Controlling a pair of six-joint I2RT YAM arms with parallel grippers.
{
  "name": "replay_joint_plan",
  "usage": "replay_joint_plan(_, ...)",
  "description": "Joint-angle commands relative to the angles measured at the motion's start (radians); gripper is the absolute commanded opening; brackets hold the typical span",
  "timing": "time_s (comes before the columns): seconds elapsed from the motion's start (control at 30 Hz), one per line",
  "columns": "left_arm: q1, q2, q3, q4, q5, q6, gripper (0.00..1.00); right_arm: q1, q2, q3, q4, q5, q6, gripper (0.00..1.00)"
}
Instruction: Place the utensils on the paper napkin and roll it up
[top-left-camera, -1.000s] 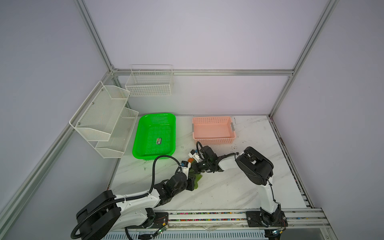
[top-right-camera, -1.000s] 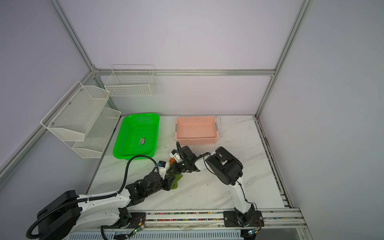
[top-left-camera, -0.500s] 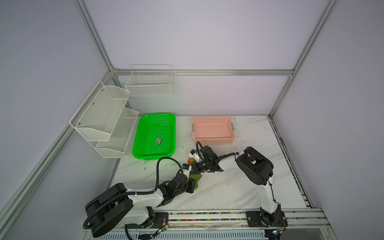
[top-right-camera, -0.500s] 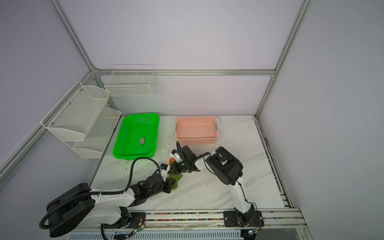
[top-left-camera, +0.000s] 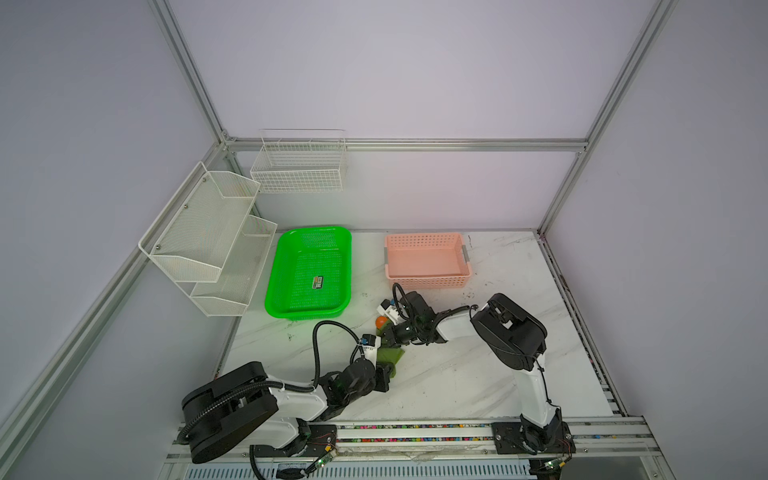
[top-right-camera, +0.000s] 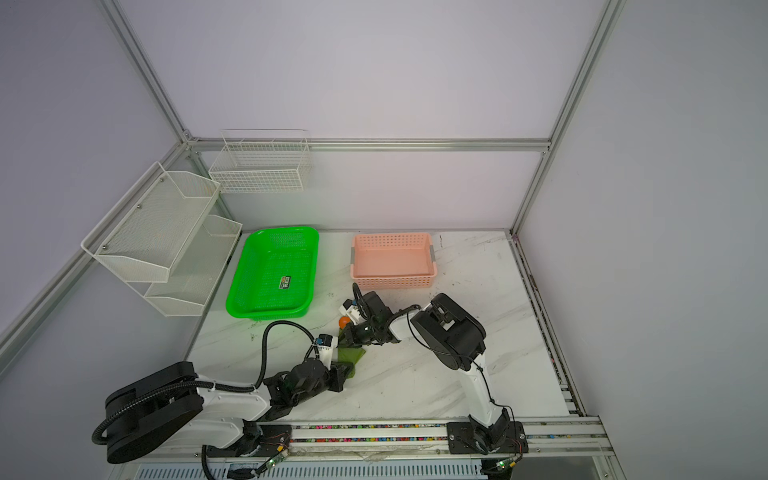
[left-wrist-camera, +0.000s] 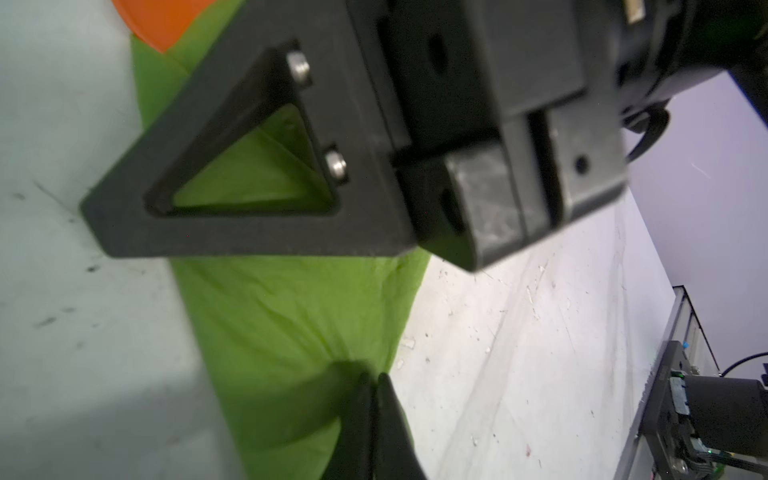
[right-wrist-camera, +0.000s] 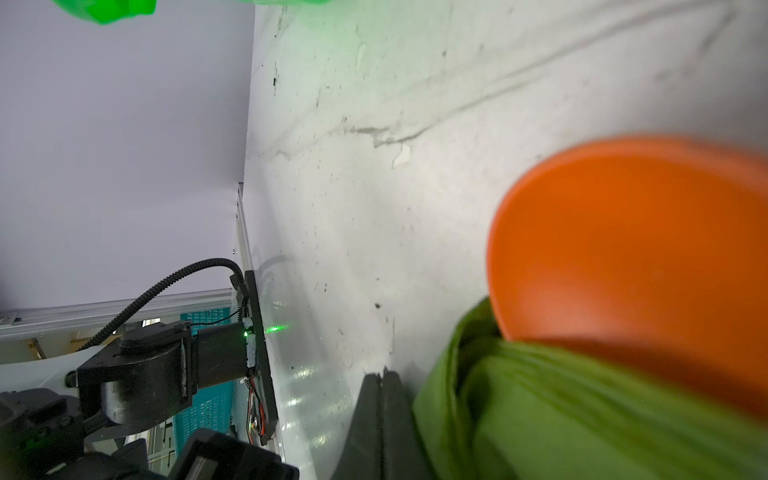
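The olive-green paper napkin lies bunched into a loose roll on the marble table, also seen in the left wrist view. An orange spoon bowl sticks out of its far end; the other utensils are hidden. My left gripper is shut, its tips against the near end of the napkin, where creases gather. My right gripper is shut too, tips on the table right beside the roll's far end. In both top views the two grippers meet over the napkin.
A bright green perforated tray with a small sticker stands at the back left. A pink basket sits just behind the right arm. White mesh shelves and a wire basket hang on the walls.
My left gripper has drawn back toward the table's front edge along the napkin, uncovering more of the green roll. The right arm has stayed still.
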Motion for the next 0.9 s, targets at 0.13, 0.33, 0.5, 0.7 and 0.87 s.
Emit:
replay_joint_plan(0.13,-0.092,0.013,-0.049,-0.067,0.011,-0.083,0.06,-0.012,0.068,-0.04,-0.132,0.152,-0.02,0.0)
replay_joint_plan(0.33,-0.101,-0.24,-0.019,-0.311,-0.037,-0.067,0.08,-0.013,0.056,-0.049,-0.129,0.156,-0.019,0.0)
replay_joint_plan(0.5,-0.098,-0.513,0.03,-0.514,-0.212,-0.015,0.14,-0.012,0.055,-0.057,-0.119,0.154,-0.013,0.0)
replay_joint_plan(0.7,-0.006,-0.526,0.032,-0.461,-0.184,0.029,0.22,-0.011,0.053,-0.066,-0.106,0.15,-0.001,0.0)
replay_joint_plan(0.87,0.028,-0.451,0.05,-0.426,-0.167,0.038,0.29,-0.011,0.045,-0.065,-0.116,0.151,-0.005,0.0)
